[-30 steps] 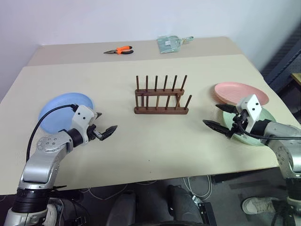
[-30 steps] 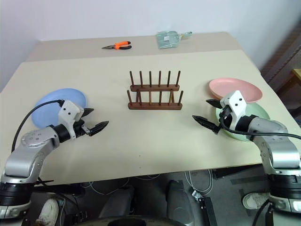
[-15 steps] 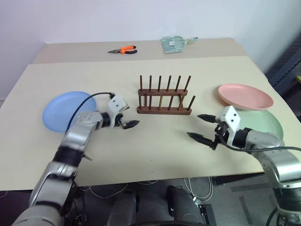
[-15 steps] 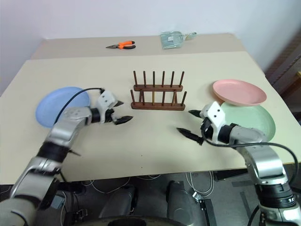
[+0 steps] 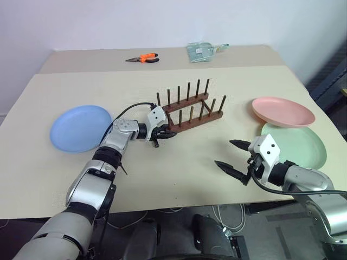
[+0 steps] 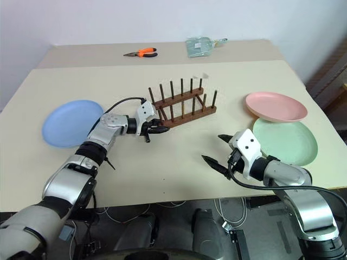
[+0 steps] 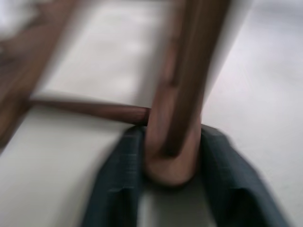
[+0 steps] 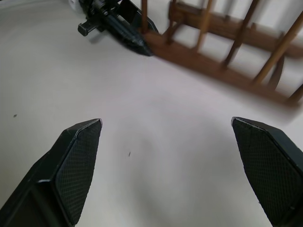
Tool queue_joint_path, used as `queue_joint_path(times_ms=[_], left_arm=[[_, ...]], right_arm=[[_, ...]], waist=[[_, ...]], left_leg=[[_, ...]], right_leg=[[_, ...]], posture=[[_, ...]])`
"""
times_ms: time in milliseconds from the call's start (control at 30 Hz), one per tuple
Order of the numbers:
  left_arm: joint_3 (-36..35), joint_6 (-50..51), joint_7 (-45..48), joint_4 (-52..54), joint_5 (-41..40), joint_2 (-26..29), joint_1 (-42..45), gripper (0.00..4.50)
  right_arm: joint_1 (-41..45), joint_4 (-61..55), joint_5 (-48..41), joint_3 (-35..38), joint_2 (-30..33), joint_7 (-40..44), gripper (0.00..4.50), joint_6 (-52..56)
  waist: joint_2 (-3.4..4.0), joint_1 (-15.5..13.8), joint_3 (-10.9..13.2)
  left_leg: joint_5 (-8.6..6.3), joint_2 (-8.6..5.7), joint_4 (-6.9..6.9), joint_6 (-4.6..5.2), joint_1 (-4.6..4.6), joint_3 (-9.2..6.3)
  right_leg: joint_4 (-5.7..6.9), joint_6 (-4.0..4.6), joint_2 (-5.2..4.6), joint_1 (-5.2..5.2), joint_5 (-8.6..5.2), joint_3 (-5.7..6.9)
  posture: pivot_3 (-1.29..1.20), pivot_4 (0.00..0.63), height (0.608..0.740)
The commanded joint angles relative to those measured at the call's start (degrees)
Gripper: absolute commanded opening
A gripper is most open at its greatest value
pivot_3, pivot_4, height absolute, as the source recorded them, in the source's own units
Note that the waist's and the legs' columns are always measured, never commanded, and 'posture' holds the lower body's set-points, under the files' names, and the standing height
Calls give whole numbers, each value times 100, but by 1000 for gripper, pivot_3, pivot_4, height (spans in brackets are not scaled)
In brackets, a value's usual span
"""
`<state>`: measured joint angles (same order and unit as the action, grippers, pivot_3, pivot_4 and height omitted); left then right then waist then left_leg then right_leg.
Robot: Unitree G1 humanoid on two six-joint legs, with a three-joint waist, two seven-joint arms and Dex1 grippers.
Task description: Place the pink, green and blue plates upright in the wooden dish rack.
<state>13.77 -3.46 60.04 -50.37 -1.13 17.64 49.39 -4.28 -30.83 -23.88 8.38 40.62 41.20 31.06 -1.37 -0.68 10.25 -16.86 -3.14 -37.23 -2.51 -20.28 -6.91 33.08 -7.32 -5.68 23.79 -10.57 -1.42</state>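
— Rack first: where does it sit?

— The wooden dish rack (image 5: 191, 110) is at the middle of the table (image 5: 65, 179), just above the centre of the left eye picture. It stands askew, its near-left end lower in the frame and its far end running up to the right, pegs upright and no plate in it.

— And the left gripper (image 5: 164, 135)?

— It is at that near-left end of the rack. In the left wrist view its two dark fingers (image 7: 118, 184) are pressed against either side of the end of a base rail, pinching the wood between them.

— The right gripper (image 5: 233, 155)?

— Lower right of the frame, above bare table, apart from the rack and just left of the green plate (image 5: 298, 145). Its fingers are spread wide with nothing between them; the right wrist view looks across the tabletop to the rack and the other gripper.

— Where are the plates?

— The blue plate (image 5: 80, 128) lies flat at the left of the frame, well apart from the rack. The pink plate (image 5: 282, 111) is at the right, and the green one is just below it, the pink rim overlapping the green. All three lie flat.

— Anything else?

— Orange-handled pliers (image 5: 143, 57) and a clear packet (image 5: 201, 51) at the upper edge of the table.
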Motion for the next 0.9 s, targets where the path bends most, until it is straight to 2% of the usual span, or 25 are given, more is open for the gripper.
queue_joint_path(times_ms=[33, 233, 267, 300, 400, 467, 533, 567, 633, 733, 833, 900], left_arm=[[205, 64, 288, 902, 132, 144, -499, 784], [286, 1107, 779, 3424, -255, 686, -1666, 784], [272, 1284, 826, 3666, -329, 752, -1775, 1816], [261, 1392, 843, 3821, -355, 805, -1849, 2095], [269, 1457, 598, 3871, -128, 936, -1925, 3543], [242, 1611, 375, 3805, 82, 1116, -1924, 4497], [132, 1920, 372, 3999, -16, 1339, -2034, 4500], [16, 2161, 367, 4187, -147, 1456, -2144, 4345], [-234, 2663, 343, 4704, -420, 1715, -2480, 3584], [-431, 3271, 347, 5592, -750, 2028, -3060, 2103], [-373, 3794, -23, 6572, -1073, 1782, -3526, 657], [-101, 3891, -563, 6929, -911, 1355, -3621, 657]], right_arm=[[-135, -158, -87, 337, 331, 219, 4500, 48], [-561, 21, -103, 651, 731, 683, 4500, -38], [-575, 66, -73, 641, 737, 705, 4500, -69], [-581, 98, -48, 620, 735, 717, 4500, -85], [-566, 229, 112, 496, 752, 755, 4500, -177], [-509, 316, 175, 381, 753, 753, 3936, -145], [-498, 319, 237, 258, 776, 773, 3105, -124], [-472, 325, 280, 171, 755, 761, 2649, -134], [-381, 334, 383, -30, 660, 664, 1704, -138], [-171, 424, 564, -349, 489, 474, 114, -156], [226, 751, 1039, -831, 216, 100, 0, -281], [477, 1017, 1325, -1129, 57, -69, 0, -372]], waist=[[0, 1, 0], [1, 9, 0], [1, 5, 0], [1, 5, 0], [0, -12, 1], [-1, -4, 0], [1, 13, 0], [2, 35, 0], [3, 114, -1], [4, 181, -2], [10, 146, -6], [11, 77, -5]], left_leg=[[0, 0, 2, 0, -1, 0], [-2, 3, 7, 2, -2, -1], [-2, 3, 6, 2, -2, 0], [-2, 3, 4, 2, -2, 0], [-2, 3, -1, 2, -4, -2], [-2, 2, -1, 2, -3, -1], [-2, 3, 1, 3, -1, -1], [-2, 4, 4, 3, 0, -1], [-2, 9, 13, 3, 1, 0], [-4, 17, 23, 5, 2, 1], [-4, 17, 20, 6, 2, 2], [-4, 13, 9, 5, -5, 1]], right_leg=[[-1, 0, 0, 3, 0, 0], [0, 1, 0, 5, 0, -1], [1, 2, 0, 5, -2, -1], [1, 12, 0, 5, -9, -1], [1, 18, 0, 3, -13, 0], [0, 18, 0, 2, -13, 0], [1, 17, 0, 1, -13, 0], [1, 17, 1, 2, -13, 0], [3, 17, 5, 4, -14, 0], [8, 16, 9, 10, -14, 0], [8, 17, 8, 17, -14, 0], [2, 17, 4, 14, -14, 0]], posture=[[0, 150, 740], [0, 150, 740], [0, 150, 740], [0, 150, 740], [0, 150, 740], [0, 150, 740], [0, 150, 740], [0, 150, 740], [0, 150, 740], [0, 150, 740], [0, 150, 740], [0, 150, 740]])
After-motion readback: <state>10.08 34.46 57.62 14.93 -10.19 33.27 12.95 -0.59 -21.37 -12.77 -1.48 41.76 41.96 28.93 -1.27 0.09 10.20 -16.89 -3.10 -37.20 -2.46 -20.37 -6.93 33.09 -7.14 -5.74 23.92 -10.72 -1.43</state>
